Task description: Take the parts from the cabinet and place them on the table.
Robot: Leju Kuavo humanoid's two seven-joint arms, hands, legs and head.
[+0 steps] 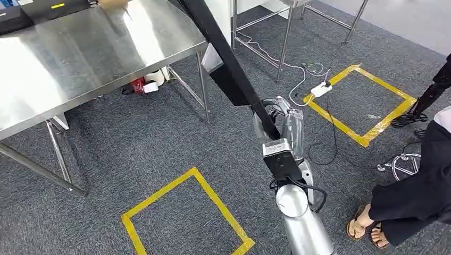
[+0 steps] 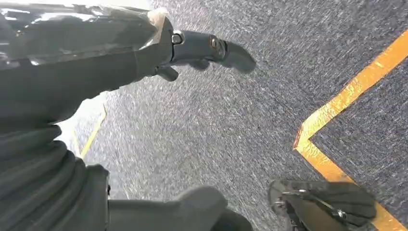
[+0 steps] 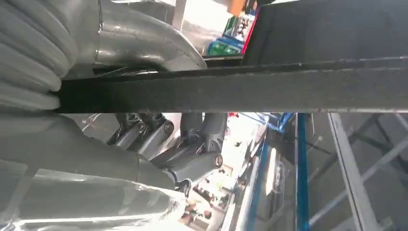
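A long black bar-shaped part [image 1: 223, 58] slants from the top of the head view down to my right hand [image 1: 284, 114], which grips its lower end over the carpet. In the right wrist view the same black part [image 3: 240, 89] runs across my right hand [image 3: 144, 144], with the thumb on one side and the dark fingers [image 3: 192, 149] curled on the other. The steel table [image 1: 80, 53] stands at the far left. My left hand [image 2: 144, 53] hangs over the carpet, fingers [image 2: 211, 48] stretched out, holding nothing.
A person [image 1: 420, 180] in dark clothes and sandals stands close on the right. Yellow tape squares [image 1: 186, 212] [image 1: 367, 106] mark the floor. A white power strip [image 1: 321, 89] and cables lie near a second table's legs [image 1: 284, 42]. Dark boxes [image 1: 13, 18] sit on the steel table's far edge.
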